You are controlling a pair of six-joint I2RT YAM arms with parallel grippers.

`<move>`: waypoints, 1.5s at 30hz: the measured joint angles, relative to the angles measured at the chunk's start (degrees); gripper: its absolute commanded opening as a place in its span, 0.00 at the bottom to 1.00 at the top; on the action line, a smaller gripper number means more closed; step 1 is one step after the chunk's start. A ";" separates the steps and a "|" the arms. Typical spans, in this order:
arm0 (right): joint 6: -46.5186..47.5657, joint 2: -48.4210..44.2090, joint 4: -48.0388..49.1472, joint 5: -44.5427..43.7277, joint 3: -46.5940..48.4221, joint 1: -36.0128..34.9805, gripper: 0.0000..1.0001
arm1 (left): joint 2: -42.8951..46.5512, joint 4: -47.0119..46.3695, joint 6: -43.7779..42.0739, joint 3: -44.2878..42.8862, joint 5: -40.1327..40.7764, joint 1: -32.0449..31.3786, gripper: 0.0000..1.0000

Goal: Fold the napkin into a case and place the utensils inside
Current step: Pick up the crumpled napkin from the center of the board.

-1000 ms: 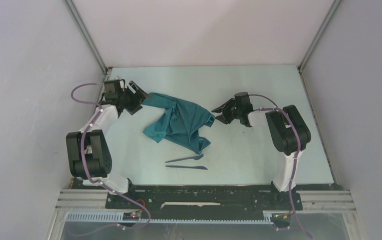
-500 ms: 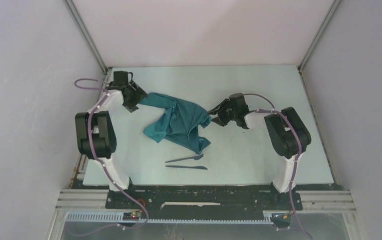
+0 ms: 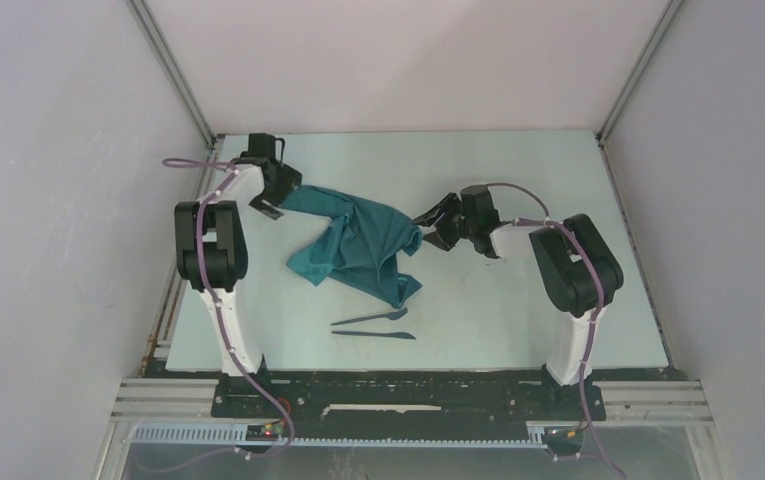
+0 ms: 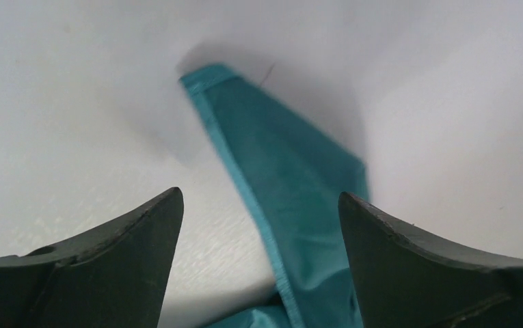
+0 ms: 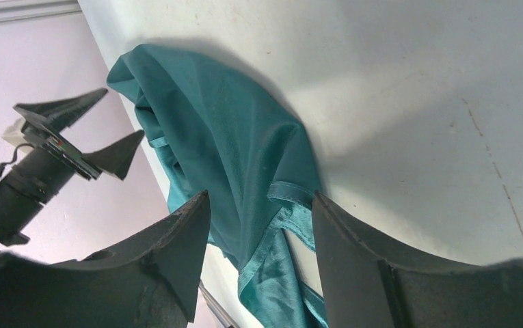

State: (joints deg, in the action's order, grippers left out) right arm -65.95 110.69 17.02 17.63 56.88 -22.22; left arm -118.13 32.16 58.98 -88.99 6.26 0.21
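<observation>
Crumpled napkin (image 3: 358, 245) blocks mid-counter (image 3: 518, 165). Left hand (image 3: 276, 204) sits at its far-left corner and right hand (image 3: 424, 222) at its right edge, both with fingers spread. Utensils (image 3: 374, 325) lie just nearside of napkin. Bare counter runs along far edge. Walls (image 3: 78, 200) close three sides.

Plain dark teal-green napkin (image 3: 358, 245); 2 navy-black utensils (image 3: 370, 318); pale mint table (image 3: 518, 300); pale lilac walls (image 3: 408, 60).

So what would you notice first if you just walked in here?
The crumpled teal napkin in the middle of the pale table is the only bright colour. An open gripper points at it from each side: the left gripper at its far left corner, the right gripper at its right edge. Two dark utensils lie just in front of it.
</observation>
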 measured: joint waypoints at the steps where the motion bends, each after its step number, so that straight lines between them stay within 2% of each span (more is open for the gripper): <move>1: 0.00 0.00 0.22 0.13 0.00 0.00 0.65 | -0.79 0.09 0.07 -1.77 0.48 0.17 0.97; 2: 0.00 0.04 0.66 0.33 0.00 -0.02 0.65 | -1.57 0.13 0.04 -3.34 0.90 0.35 0.99; 7: 0.09 0.94 1.53 0.52 0.31 -0.42 0.65 | -5.55 0.20 -0.44 -8.22 1.36 0.57 1.00; 10: 0.24 1.62 1.25 0.44 0.92 -0.59 0.66 | -7.23 0.39 -0.50 -8.70 1.11 0.57 0.95; 16: 0.52 2.62 0.85 -0.66 2.03 -1.03 0.63 | -7.65 0.17 -0.50 -8.72 0.35 0.85 0.64; 20: 0.55 3.32 0.70 -0.70 2.60 -1.18 0.64 | -7.76 -0.04 -1.07 -8.72 -0.35 1.09 0.38; 25: 2.29 2.58 -0.94 -1.88 2.73 -1.68 0.66 | -7.76 -0.81 -4.33 -8.72 -0.70 1.60 0.16; 33: 10.12 -0.33 -17.05 -13.05 7.96 -4.20 0.68 | -7.76 -1.64 -8.59 -8.90 -2.67 1.86 0.01; 39: 13.22 1.09 -24.72 -16.24 13.22 -5.33 0.65 | -6.56 -1.60 -11.67 -9.07 -3.69 1.84 0.00; 43: 14.27 4.28 -26.47 -16.92 17.44 -6.73 0.55 | -4.39 -1.51 -13.57 -9.09 -3.93 1.77 0.00; 45: 14.71 4.83 -26.80 -17.35 18.14 -7.19 0.38 | -3.28 -0.94 -14.67 -9.94 -3.98 1.49 0.00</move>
State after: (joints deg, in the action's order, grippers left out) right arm -51.24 115.52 -9.78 0.27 75.02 -29.41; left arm -121.40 31.22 44.31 -98.94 2.28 1.69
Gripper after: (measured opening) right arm 0.568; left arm 0.003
